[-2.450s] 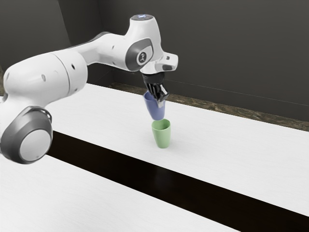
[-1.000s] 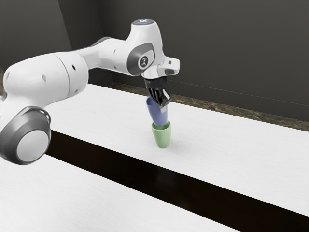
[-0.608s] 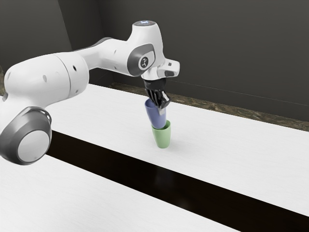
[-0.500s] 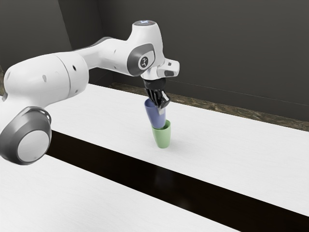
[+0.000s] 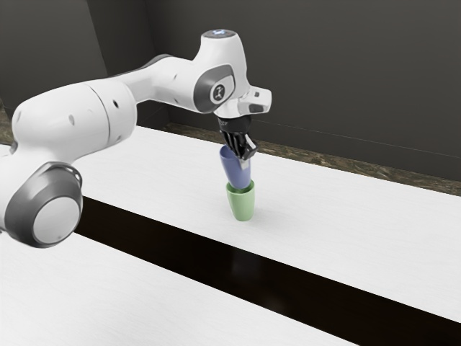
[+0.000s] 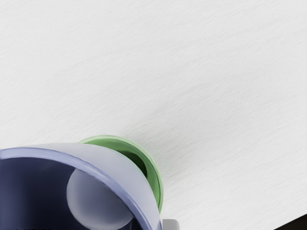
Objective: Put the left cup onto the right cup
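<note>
The blue cup [image 5: 234,169] sits with its bottom inside the green cup [image 5: 242,204]. The green cup stands upright on the white table [image 5: 346,216], near the middle. The blue cup is not straight. Its top leans toward the exterior view's left, and most of it sticks up out of the green cup.

The black claw [image 5: 245,151] comes down from the white arm [image 5: 108,122]. It is narrow and pinches the blue cup's rim on the side toward the exterior view's right.

In the wrist view the blue cup [image 6: 110,167] is right under the hand. It has nothing in it, and you can see its pale round bottom. The rim of the green cup [image 6: 153,177] peeks out beside it, with the table [image 6: 192,72] all around.

A dark strip [image 5: 216,259] runs along the near side of the table.
</note>
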Controlling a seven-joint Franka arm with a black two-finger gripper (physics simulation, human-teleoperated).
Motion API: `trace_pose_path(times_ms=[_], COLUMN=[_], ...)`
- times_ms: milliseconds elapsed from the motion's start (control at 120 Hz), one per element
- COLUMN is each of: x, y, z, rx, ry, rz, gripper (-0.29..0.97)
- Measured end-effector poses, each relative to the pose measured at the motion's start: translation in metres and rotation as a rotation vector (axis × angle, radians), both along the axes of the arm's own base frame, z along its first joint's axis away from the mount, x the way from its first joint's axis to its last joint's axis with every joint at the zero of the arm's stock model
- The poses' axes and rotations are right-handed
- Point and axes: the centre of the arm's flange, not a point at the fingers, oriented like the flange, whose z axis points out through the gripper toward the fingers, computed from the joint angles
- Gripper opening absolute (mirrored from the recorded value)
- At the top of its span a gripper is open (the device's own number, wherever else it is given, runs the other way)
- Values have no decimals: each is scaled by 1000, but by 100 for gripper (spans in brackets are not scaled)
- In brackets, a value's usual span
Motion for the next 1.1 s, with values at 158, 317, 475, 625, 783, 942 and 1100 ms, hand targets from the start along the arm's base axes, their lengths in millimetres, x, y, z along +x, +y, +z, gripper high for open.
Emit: trace_pose_path(times_ms=[158, 317, 475, 625, 783, 942, 1100], x=[0, 0, -1, -8, -21, -33, -50], y=[0, 0, 1, -1, -3, -1, 8], z=[-3, -3, 5, 28, 52, 69, 78], rx=[-5, -6, -8, -18, -30, -37, -40], ry=[4, 2, -7, -28, -39, -28, 1], rz=[1, 1, 2, -3, -10, -11, -3], gripper=[26, 48, 59, 63, 66, 67, 67])
